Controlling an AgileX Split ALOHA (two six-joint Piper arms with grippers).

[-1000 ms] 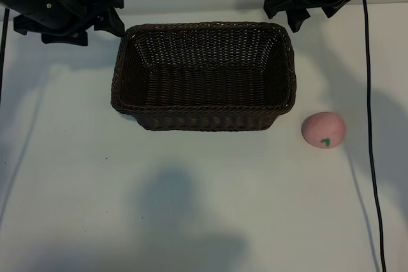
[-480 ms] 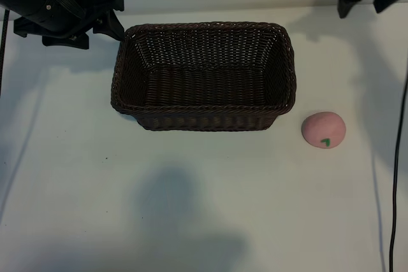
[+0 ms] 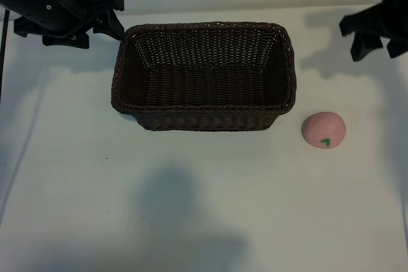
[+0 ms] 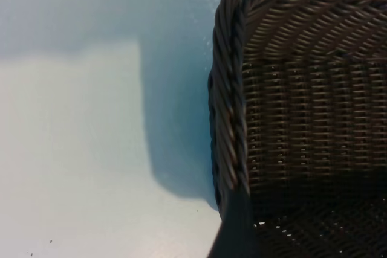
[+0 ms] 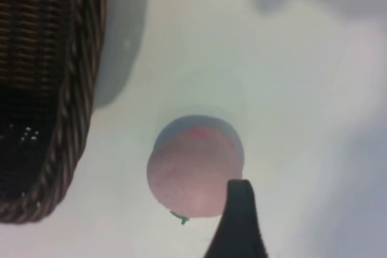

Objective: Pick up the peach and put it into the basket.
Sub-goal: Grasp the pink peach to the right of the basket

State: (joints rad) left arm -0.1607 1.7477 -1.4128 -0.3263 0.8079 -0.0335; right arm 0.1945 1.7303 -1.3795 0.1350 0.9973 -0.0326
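Observation:
The peach (image 3: 324,129), pale pink with a small green mark, lies on the white table just right of the basket's near right corner. The dark woven basket (image 3: 204,119) stands at the table's middle with nothing in it. My right gripper (image 3: 373,39) hovers open at the far right edge, behind the peach and apart from it. In the right wrist view the peach (image 5: 193,170) sits beside one dark finger (image 5: 239,225), with the basket's (image 5: 66,119) corner off to one side. My left gripper (image 3: 116,14) is parked open at the basket's back left corner, where its wrist view shows the braided rim (image 4: 230,101).
White tabletop (image 3: 191,208) stretches in front of the basket and round the peach, crossed by soft shadows. The back edge of the table (image 3: 204,9) meets a pale wall just behind the basket.
My right arm has swung from above the basket's back right corner out to the right and forward, toward the peach's side. The left arm, basket and peach have not moved.

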